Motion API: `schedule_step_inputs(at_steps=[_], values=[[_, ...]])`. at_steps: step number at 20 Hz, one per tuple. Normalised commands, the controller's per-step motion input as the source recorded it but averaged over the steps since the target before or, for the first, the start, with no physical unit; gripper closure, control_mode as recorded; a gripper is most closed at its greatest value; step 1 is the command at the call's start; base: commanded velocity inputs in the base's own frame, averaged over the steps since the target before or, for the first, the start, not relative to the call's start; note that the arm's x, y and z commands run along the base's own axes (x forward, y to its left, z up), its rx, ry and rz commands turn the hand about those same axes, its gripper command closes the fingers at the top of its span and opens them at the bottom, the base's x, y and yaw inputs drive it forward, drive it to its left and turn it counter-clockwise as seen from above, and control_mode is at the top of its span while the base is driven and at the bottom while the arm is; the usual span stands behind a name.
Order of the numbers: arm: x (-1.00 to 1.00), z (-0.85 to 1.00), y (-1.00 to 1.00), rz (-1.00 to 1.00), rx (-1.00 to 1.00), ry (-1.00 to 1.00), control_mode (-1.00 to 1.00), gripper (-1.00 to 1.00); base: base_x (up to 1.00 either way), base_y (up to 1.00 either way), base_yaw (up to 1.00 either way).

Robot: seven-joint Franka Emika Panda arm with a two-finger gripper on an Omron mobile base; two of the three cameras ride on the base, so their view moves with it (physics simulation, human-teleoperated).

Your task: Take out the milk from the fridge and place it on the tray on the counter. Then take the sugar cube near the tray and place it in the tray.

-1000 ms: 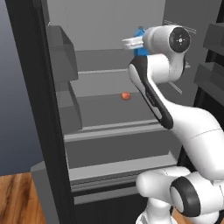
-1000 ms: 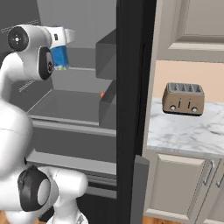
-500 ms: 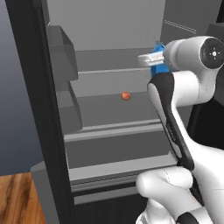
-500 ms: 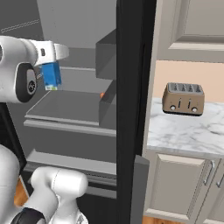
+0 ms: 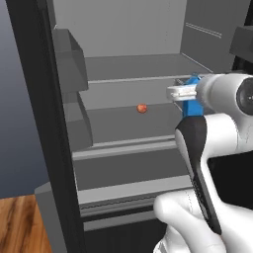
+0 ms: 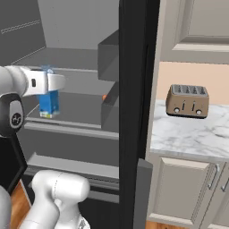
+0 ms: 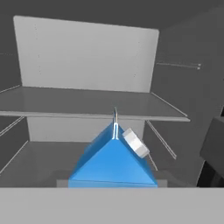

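The left base view looked from behind the arm's left into the open fridge [image 5: 123, 74]. The right base view faced the same fridge interior from the other side, also taking in the countertop [image 6: 188, 134] and toaster [image 6: 187, 100]. The hand view sat close above the milk [image 7: 113, 162], facing the fridge's back wall.

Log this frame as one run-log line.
phase: extract milk | end effector: at carton top, grip unclear | fridge: open | red-orange ball: on shelf
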Motion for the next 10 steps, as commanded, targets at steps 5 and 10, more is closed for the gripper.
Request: schedule_step_inputs(at_steps=[5,10], values=[[-0.87,0.05,-0.03,-0.02,0.0,0.19,-1.0,1.0,0.0,0.0,0.0],[-0.6,-0.01,-0.03,0.01,0.0,-0.01,-1.0,1.0,0.0,0.0,0.0]])
